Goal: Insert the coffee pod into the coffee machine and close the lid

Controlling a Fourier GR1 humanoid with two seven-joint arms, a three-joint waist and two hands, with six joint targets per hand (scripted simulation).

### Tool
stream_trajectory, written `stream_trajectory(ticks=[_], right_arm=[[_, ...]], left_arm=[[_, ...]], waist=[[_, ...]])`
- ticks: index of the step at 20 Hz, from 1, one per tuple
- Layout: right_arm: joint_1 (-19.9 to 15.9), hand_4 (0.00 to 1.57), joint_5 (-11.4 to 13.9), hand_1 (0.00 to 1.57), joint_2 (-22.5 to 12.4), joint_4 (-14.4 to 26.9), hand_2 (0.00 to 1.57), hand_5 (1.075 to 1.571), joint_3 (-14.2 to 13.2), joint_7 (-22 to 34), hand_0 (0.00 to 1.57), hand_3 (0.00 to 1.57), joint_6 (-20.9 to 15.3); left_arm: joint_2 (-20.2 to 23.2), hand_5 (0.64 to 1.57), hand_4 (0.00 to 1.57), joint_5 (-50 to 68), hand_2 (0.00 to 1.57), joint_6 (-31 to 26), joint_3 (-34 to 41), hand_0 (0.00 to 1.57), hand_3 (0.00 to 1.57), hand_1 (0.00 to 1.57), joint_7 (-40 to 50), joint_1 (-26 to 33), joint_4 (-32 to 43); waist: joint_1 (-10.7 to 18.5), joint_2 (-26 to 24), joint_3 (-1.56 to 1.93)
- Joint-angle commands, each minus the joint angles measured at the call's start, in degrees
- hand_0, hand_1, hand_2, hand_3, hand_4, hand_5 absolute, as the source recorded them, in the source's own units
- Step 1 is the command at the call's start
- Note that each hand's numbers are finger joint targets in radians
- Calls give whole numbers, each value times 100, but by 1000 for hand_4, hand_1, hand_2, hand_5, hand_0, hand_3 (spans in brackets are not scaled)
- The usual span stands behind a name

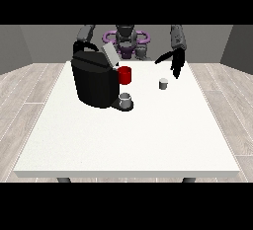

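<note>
A black coffee machine [94, 82] stands on the white table [128, 135] at the left, its grey lid [109, 54] tilted up and open. A small grey cup [126, 99] sits on the machine's drip tray. The small pale coffee pod [163, 83] stands on the table right of the machine. The hand at the view's right [175, 61] hangs above and slightly behind the pod, apart from it, fingers straight and pointing down, thumb spread to the left. The hand at the view's left is partly hidden behind the machine.
The machine's red pod holder juts from its right side, above the grey cup. The table's front half and right side are bare white surface. Wooden floor surrounds the table.
</note>
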Motion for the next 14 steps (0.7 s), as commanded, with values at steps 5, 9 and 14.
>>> stream_trajectory(ticks=[5,9,14], right_arm=[[-535,467,89,0,70,-7,0,1571,39,446,0,0,-220],[-571,518,332,0,114,-4,0,1571,179,7,0,0,-292],[-606,354,215,0,-66,233,0,1571,-21,-5,0,0,-162]], left_arm=[[473,1571,0,-708,0,138,119,0,0,0,-132,-970,1341],[615,1571,0,-889,0,181,203,0,0,0,-366,-1293,2063],[1002,1571,0,-1114,0,-187,165,0,0,0,-492,-1525,2642]], waist=[[-319,481,-2],[-457,900,-2],[-409,972,-1]])
